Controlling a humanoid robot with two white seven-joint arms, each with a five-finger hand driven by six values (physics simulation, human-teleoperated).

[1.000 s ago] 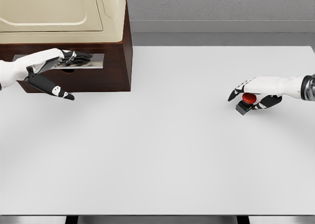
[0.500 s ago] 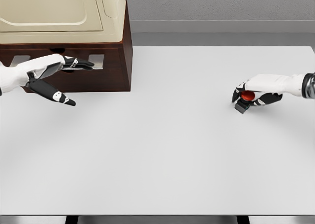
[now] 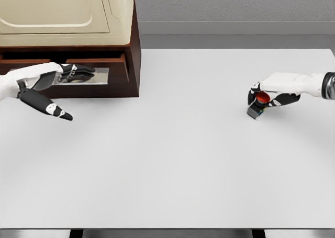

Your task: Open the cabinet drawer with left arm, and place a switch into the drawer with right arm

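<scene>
Quick head count: one white table (image 3: 172, 159), one dark wood cabinet (image 3: 133, 55) sitting on its far left corner, and that cabinet has two drawers (image 3: 112, 73) with one shiny metal handle plate (image 3: 99, 76) on the front. One cream-colored appliance (image 3: 63, 13) is parked on top of the cabinet. One switch (image 3: 257, 106), black base with a single red button. Two robot hands: one left hand (image 3: 44, 83), one right hand (image 3: 272, 91). Two white arms attached.
</scene>
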